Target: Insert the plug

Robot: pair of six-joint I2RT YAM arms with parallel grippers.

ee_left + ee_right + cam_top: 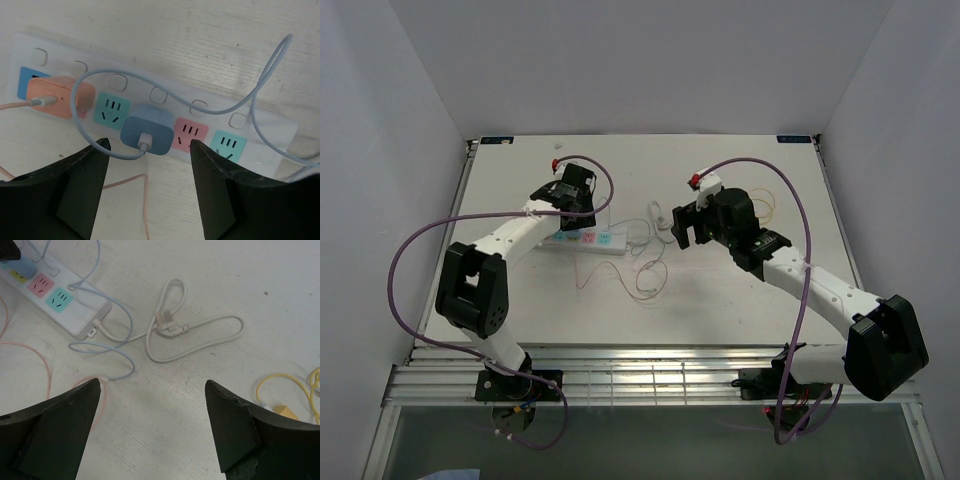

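One power strip [57,57], two plugs seated: orange plug [55,97], blue plug [148,131]; left pincer [148,147], right pincer [152,385] both released

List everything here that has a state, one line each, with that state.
blue charger, plugged into the power strip
orange charger, plugged in
green socket between them, empty
pink socket, empty
end green socket, empty
white plug, loose on the table
left fingers, open, empty
right fingers, open, empty

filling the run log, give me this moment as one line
left gripper open over blue charger | blue charger plugged into power strip | orange charger plugged in | right gripper open, empty
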